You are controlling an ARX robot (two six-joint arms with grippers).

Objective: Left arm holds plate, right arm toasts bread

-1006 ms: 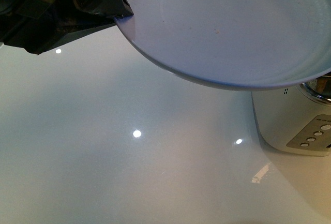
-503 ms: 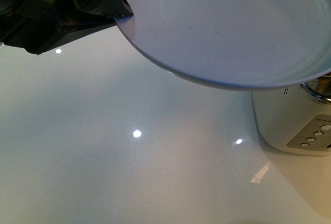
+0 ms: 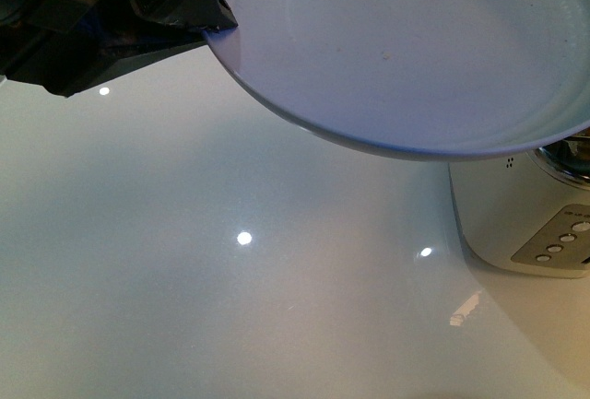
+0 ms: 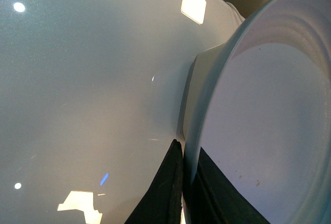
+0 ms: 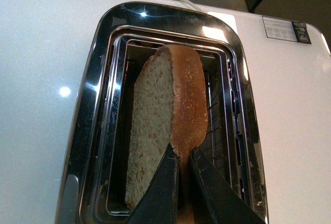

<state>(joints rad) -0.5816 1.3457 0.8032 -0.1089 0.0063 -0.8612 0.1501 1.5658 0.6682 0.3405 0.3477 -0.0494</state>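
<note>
The left claw (image 4: 187, 154) grips the plate (image 3: 415, 49) by its rim, the dish reaching rightward from the claw above the counter (image 3: 230, 307). Right of that claw, under the plate's far side, the toaster (image 3: 512, 210) stands on the counter. Above its slot the bread (image 5: 160, 110) hangs on edge, crust between the jaws of the right claw (image 5: 182, 152).

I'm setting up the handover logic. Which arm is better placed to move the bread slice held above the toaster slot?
Right. The right tool pinches the bread by its crust above the toaster slot. The left tool is clamped on the plate rim above the table, so it is not free.
</note>
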